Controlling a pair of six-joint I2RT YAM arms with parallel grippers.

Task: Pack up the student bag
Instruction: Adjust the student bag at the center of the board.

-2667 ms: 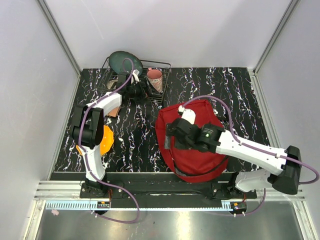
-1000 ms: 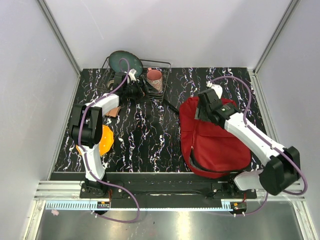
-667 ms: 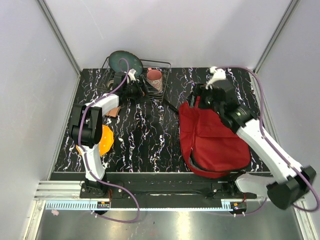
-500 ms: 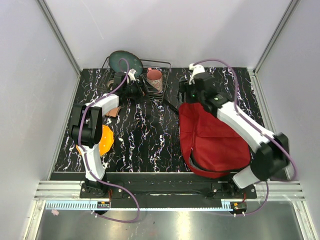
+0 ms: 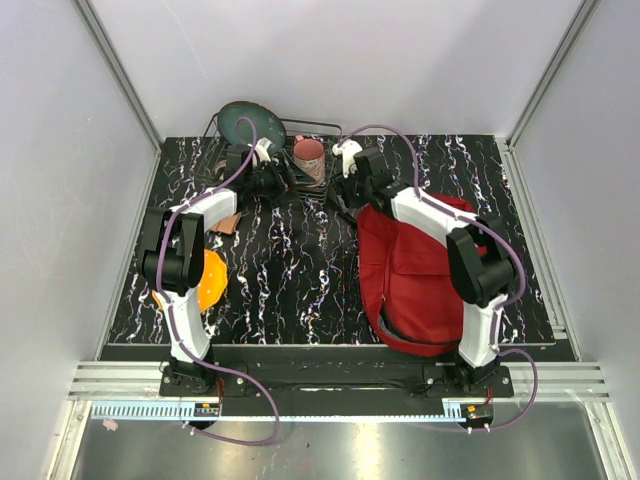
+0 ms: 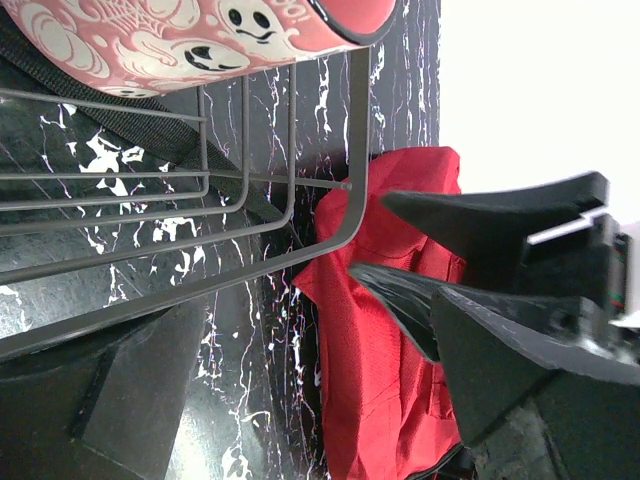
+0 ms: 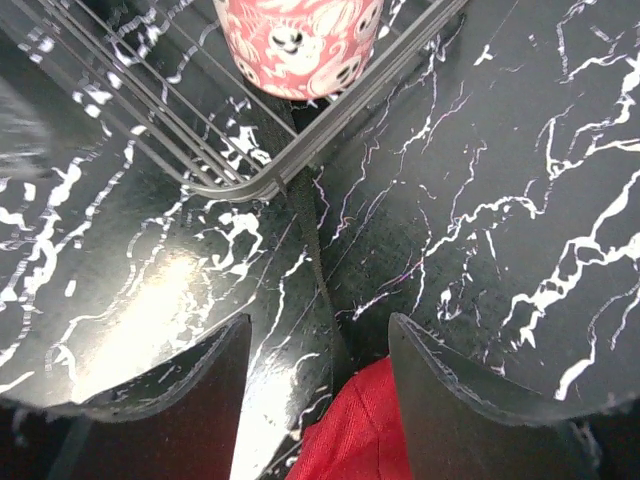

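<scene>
Hovering at the eleven-o'clock corner of the bag [image 5: 430,270], the right gripper [image 7: 318,335] has its jaws spread and nothing between them. Only a black strap [image 7: 310,240] runs along the table [image 5: 260,290] beneath it, with a tongue of red cloth showing at six o'clock in the wrist view. The bag itself lies flat towards four o'clock on the table, its top end pointing at six. Over at eleven o'clock stands the wire rack [image 5: 320,128] with a pink mug [image 5: 308,153] in it. The left gripper [image 5: 268,182] waits by the rack's near side, jaws wide, holding nothing.

Now, how will this bag behave? It looks soft and limp — plain fabric, slumped, no frame to keep it open. It is probably light as it lies, yet floppy enough to sag and fold if lifted by the cloth alone. A pinch on loose fabric would likely bunch and slip. The better holds, to my eye, are the strap trailing from the eleven-o'clock corner, a zip pull, or the rim of the opening at six o'clock.
</scene>
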